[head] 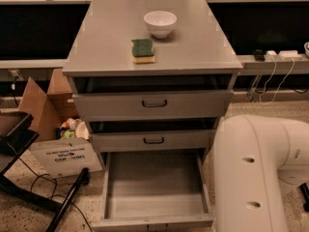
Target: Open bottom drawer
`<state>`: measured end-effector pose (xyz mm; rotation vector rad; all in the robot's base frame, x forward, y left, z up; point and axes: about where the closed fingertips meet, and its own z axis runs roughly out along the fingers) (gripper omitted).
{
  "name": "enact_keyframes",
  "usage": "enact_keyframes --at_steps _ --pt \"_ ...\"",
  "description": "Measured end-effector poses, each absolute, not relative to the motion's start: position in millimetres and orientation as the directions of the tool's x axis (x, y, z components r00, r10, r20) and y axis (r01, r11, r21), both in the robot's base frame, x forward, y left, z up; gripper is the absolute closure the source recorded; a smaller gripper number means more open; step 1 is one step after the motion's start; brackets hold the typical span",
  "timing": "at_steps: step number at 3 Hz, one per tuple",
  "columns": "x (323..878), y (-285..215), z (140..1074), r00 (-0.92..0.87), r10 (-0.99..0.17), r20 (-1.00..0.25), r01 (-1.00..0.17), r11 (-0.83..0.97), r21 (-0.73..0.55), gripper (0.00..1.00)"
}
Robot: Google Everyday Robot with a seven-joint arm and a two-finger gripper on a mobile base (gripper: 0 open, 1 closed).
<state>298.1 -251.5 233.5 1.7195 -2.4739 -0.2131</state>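
Observation:
The grey metal cabinet has three drawers. The bottom drawer is pulled far out toward me, showing its plain grey empty tray; its front panel runs along the lower edge of the view. The middle drawer and the top drawer stand slightly ajar, each with a small dark bar handle. My white arm fills the lower right, beside the open drawer. The gripper is out of view, below the frame.
A white bowl and a green-and-yellow sponge sit on the cabinet top. An open cardboard box with clutter stands on the floor at the left, next to a black stand leg. Cables and power strips lie at the right.

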Motion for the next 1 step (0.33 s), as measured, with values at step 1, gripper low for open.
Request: enact_keyframes --at_steps 1 --pt "280.5 -251.6 296.1 -0.303 -0.951 0.064 -0.935 0.309 0.174 0.33"
